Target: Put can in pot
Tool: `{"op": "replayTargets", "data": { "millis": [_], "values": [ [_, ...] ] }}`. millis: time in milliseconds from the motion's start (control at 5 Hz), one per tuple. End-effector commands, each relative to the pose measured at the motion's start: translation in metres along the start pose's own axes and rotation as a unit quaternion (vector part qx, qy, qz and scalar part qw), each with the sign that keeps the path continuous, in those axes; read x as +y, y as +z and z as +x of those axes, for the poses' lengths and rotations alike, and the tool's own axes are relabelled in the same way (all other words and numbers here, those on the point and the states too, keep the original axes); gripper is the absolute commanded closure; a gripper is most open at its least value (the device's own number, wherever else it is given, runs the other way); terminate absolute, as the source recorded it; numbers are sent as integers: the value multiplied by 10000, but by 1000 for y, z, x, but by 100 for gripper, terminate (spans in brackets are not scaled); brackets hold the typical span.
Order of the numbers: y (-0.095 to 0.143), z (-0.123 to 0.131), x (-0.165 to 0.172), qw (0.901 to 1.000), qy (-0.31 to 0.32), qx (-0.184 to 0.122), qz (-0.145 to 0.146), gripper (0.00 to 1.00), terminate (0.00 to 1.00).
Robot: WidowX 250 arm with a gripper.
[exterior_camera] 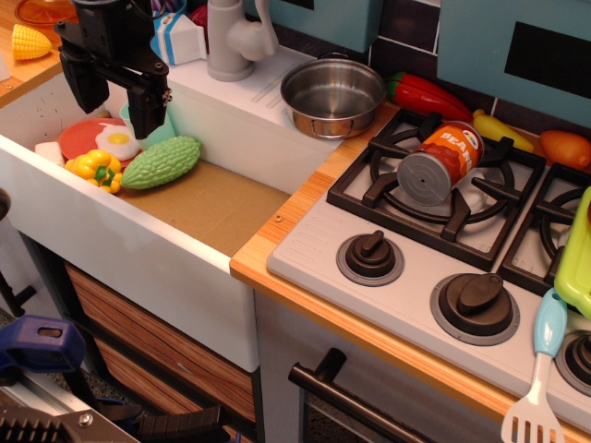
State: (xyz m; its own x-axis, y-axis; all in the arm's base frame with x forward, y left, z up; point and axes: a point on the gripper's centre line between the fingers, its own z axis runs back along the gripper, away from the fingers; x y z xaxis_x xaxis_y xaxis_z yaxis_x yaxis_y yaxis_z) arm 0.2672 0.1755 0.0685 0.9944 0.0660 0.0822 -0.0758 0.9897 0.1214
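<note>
The can (441, 161) lies on its side on the left stove burner, orange-red "BEANS" label up, grey metal end facing me. The pot (332, 96), shiny steel and empty, stands on the counter behind the sink's right rim, left and behind the can. My gripper (118, 92) hangs over the left part of the sink, far left of both. Its two black fingers (148, 109) are spread apart with nothing between them.
In the sink (212, 208) lie a green bumpy gourd (162, 163), a yellow pepper (96, 170), a fried egg on a red plate (116, 141) and a mint-green cup (159, 135). A faucet (231, 39) stands behind. A red pepper (427, 95), yellow-green tray (577, 258) and spatula (540, 369) are near the stove.
</note>
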Motion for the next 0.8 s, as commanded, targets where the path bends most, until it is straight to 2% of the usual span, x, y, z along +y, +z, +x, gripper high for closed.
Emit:
{"op": "replayTargets", "data": {
  "millis": [0, 200, 400, 600],
  "values": [
    [0, 0, 0, 10000, 0, 0, 0, 0, 0],
    [28, 12, -40, 9996, -291, 22, -13, 0, 0],
    [59, 21, -83, 9954, -944, -154, 66, 0, 0],
    [75, 34, -128, 9904, -1248, -500, 315, 0, 0]
  ]
}}
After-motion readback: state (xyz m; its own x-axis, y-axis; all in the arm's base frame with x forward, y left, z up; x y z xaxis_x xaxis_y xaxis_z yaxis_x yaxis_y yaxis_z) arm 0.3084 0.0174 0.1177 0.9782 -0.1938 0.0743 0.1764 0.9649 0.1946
